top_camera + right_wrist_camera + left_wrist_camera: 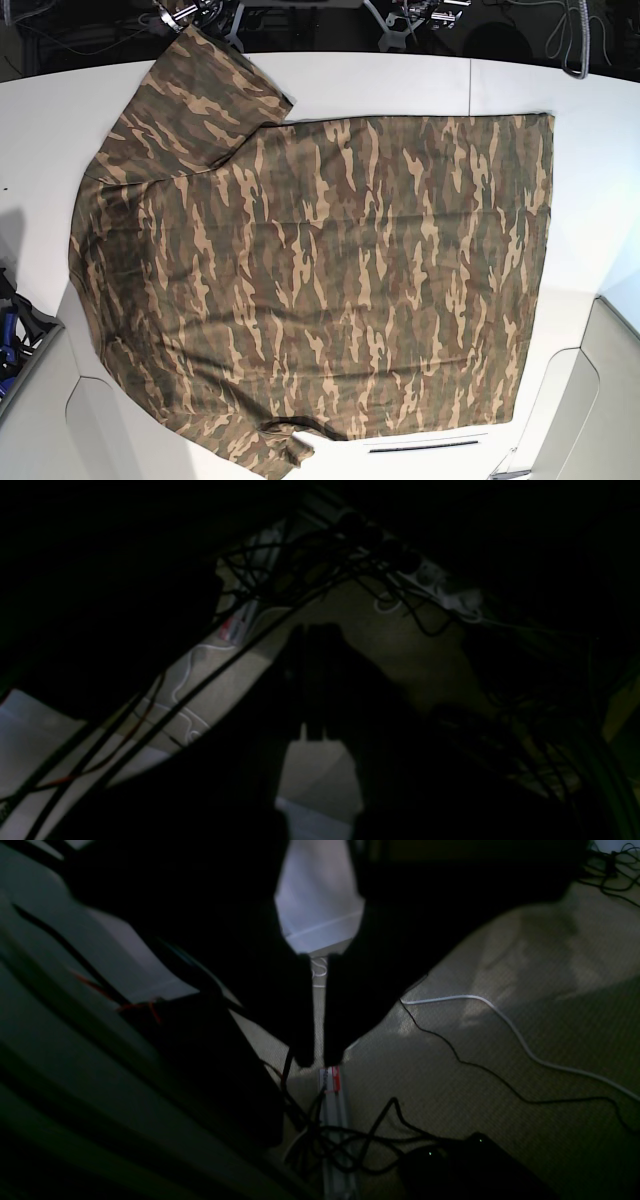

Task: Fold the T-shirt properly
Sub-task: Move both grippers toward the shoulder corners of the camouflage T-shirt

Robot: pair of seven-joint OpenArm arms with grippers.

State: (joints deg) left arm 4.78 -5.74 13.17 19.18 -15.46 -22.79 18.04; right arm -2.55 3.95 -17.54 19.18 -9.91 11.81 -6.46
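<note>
On the white table (40, 130) in the base view, the T-shirt (320, 280) lies spread flat, camo in tan, brown and olive, covering most of the surface. One sleeve (195, 95) points to the top left corner, the other sleeve (275, 450) sits at the bottom edge; straight hem runs down the right side. No arm is over the table in that view. Left wrist view: left gripper (318, 1060) hangs off the table, pointing at carpeted floor (500, 1065), jaws nearly pressed together with only a thin slit between the tips, holding nothing. Below it are a white cable (525, 1045), black cables (475, 1067) and a metal rail (337, 1130). Right wrist view is very dark: right gripper (315, 735) reads as pressed together, empty, above the floor with a power strip (445, 587) and tangled black cables nearby.
</note>
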